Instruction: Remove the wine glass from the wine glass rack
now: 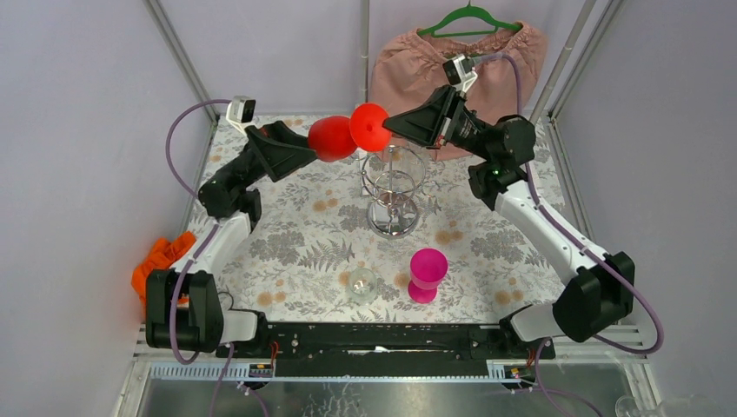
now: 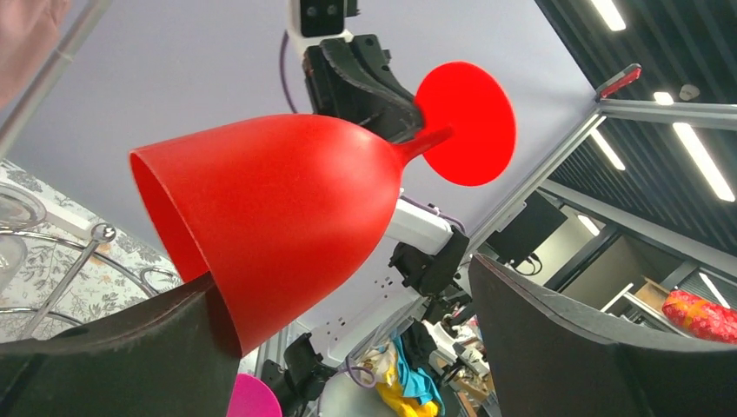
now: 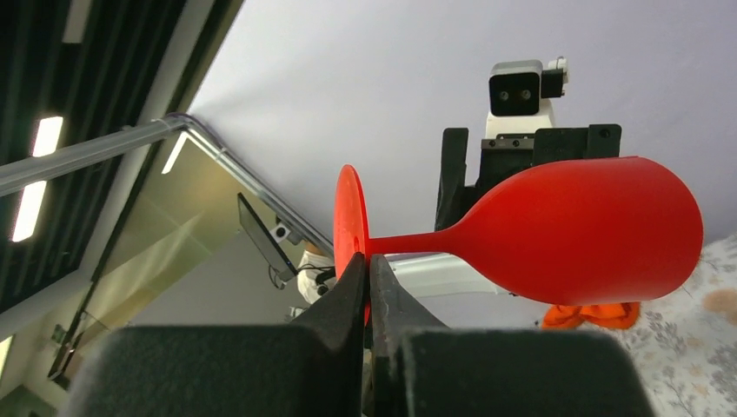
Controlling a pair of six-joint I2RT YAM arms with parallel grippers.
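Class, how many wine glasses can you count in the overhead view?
3. A red wine glass held aloft by the right gripper; a pink glass and a clear glass beside it on the table. More clear ones may be hidden.

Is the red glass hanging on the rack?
No, the right gripper holds the red glass sideways by its foot, off the rack.

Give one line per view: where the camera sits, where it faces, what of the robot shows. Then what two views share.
Top external: above and behind the bases, looking down at the table; left arm, right arm, wine glass rack, red wine glass.
Left wrist: on the left arm, tilted up toward the ceiling; left pincer open around the bowl.
Right wrist: on the right arm, facing the left arm; right pincer shut on the foot's edge.
Shared: both wrist views show the glass and the opposite pincer.
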